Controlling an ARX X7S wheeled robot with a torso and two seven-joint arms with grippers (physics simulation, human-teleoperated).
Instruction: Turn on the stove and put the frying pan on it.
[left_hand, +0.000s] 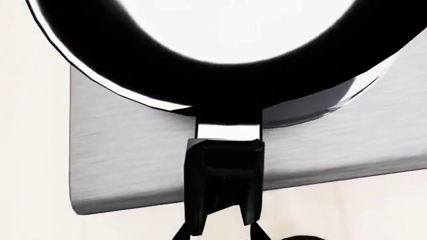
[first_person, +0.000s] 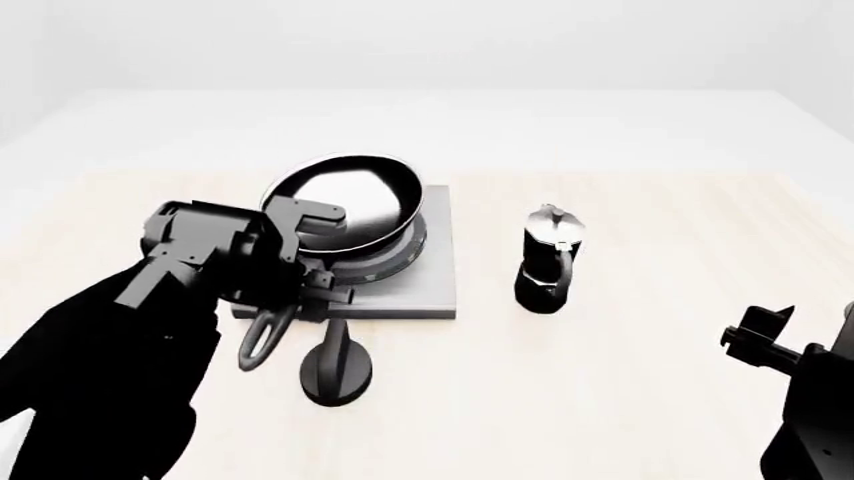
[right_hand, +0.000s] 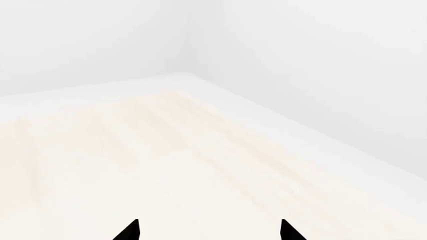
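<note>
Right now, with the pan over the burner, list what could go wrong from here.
1. The frying pan looks tilted on the stove; letting go of its handle abruptly might let it rock or slide off the burner.
2. The knob sits just in front of the stove, beside the handle's end; the left tool pulling back could bump it.
3. The moka pot stands close to the stove's right, so a sideways nudge of the pan risks hitting it.

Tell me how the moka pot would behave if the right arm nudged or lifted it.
The moka pot stands tall on a narrow base, so a push near its top would probably tip it rather than slide it. Its faceted black-and-silver body looks rigid and smooth, likely slippery between fingers. The side handle sticks out, so a lift there may swing it off-balance.
</note>
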